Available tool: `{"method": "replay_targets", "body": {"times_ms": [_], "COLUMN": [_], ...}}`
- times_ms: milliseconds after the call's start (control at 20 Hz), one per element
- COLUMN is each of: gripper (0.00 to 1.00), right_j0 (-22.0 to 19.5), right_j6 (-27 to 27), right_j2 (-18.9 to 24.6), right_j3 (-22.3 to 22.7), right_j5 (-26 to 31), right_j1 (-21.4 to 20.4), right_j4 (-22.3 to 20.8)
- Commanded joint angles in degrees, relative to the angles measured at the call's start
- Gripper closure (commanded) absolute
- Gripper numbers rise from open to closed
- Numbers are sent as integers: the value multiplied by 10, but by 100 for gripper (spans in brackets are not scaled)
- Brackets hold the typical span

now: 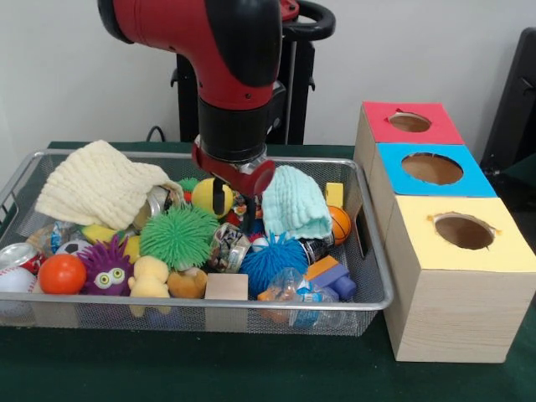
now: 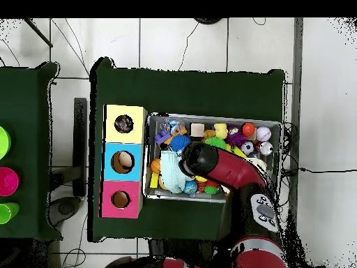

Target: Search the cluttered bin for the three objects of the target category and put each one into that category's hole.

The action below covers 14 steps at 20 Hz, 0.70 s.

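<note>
The silver wire-mesh bin (image 1: 368, 251) is crowded with toys; it also shows in the overhead view (image 2: 277, 127). A crinkly clear wrapper with coloured print (image 1: 295, 291) lies at the bin's front right corner. Another dotted wrapper (image 1: 55, 238) lies at the left, below the cream cloth. My gripper (image 1: 234, 208) hangs over the bin's middle and reaches down into the clutter between a yellow ball (image 1: 209, 198) and a mint cloth (image 1: 295, 203). Its fingers stand apart with nothing clearly held. In the overhead view the arm (image 2: 209, 164) hides the gripper.
Three boxes with round holes stand right of the bin: red (image 1: 409, 122), blue (image 1: 432, 168), yellow (image 1: 463, 230). The bin also holds a cream cloth (image 1: 96, 184), green (image 1: 177, 236) and blue (image 1: 272, 260) spiky balls, an orange ball (image 1: 62, 274) and a dented can (image 1: 17, 255).
</note>
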Motion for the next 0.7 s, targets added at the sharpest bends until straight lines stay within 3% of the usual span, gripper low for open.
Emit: {"method": "replay_targets", "body": {"times_ms": [50,400,550,700], "gripper": [0,0,0,0], "right_j0": [-6,15,15,20], "right_j6": [127,140,141,143], "right_j2": [-10,-39,-34,-29], "right_j3": [20,27,22,41], "right_j5": [-15,-1,1,-5], "right_j1": [32,26,48,39], "right_j4": [29,35,44,54]}}
